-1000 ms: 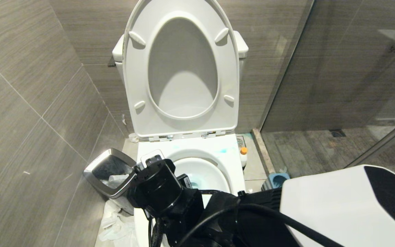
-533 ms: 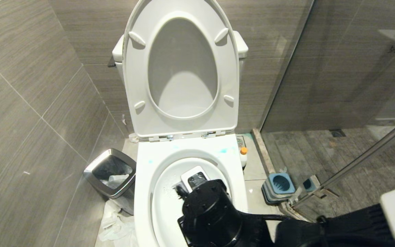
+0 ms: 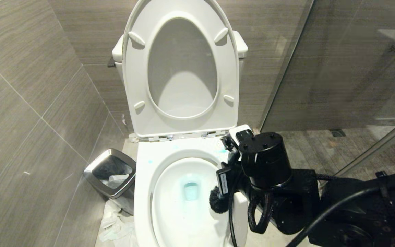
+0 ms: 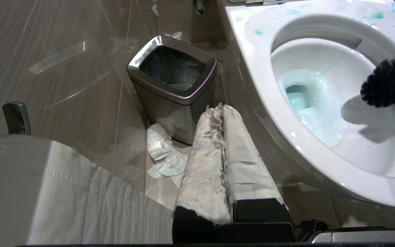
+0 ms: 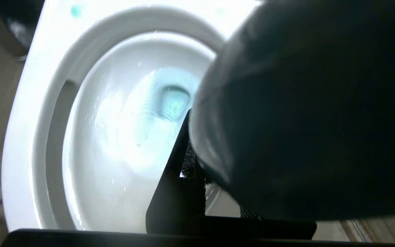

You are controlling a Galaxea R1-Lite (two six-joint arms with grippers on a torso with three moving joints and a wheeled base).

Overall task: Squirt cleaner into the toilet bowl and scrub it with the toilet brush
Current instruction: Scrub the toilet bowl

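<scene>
**One brush held over one bowl**

One left gripper (image 4: pixel 223 113) is seen low beside the bowl, wrapped fingers pressed together, nothing held. One right gripper (image 3: pixel 225 183) is angled over the right rim, pinching the toilet brush (image 3: pixel 218 202); its black head is inside the toilet bowl (image 3: pixel 170 219). Turquoise water is pooled there. One steel bin (image 3: pixel 110 176) is placed farther left.

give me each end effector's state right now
Left end effector: closed, empty, beside the toilet.
Right end effector: holding the teal-handled, black-bristled toilet brush at the white ceramic toilet bowl.
</scene>
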